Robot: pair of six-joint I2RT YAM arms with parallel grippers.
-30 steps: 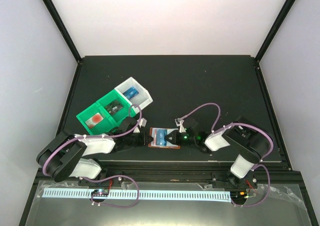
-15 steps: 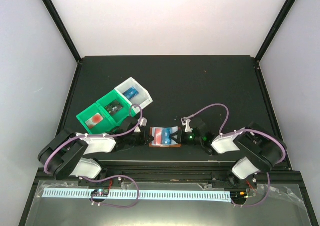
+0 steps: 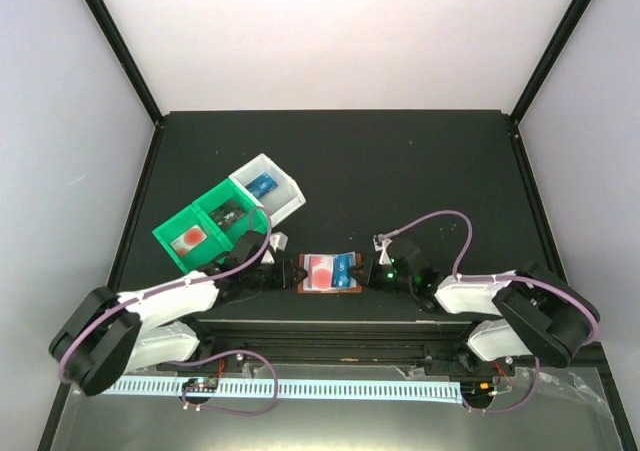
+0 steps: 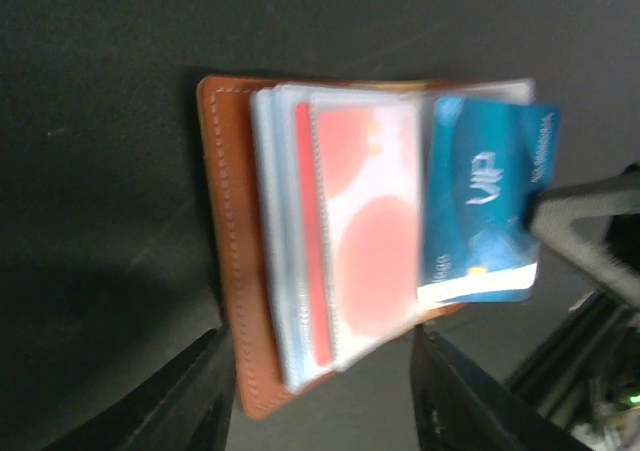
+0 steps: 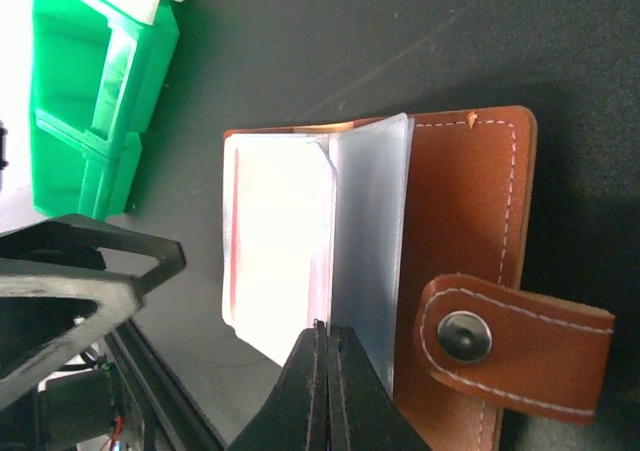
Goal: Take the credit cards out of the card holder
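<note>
Card holder (image 4: 225,221): brown, open; blue card (image 4: 485,201) juts at 3 o'clock.
Left gripper (image 4: 322,376): spread.
Right gripper (image 5: 323,336): pressed together on a clear sleeve.

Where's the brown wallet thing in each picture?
Top view: the card holder lies just below the middle.
Left wrist: it fills the middle, brown edge on the left.
Right wrist: centre to right, snap strap at lower right.
Shared landmark: the right gripper, shut on the blue card's sleeve at the holder's edge.
</note>
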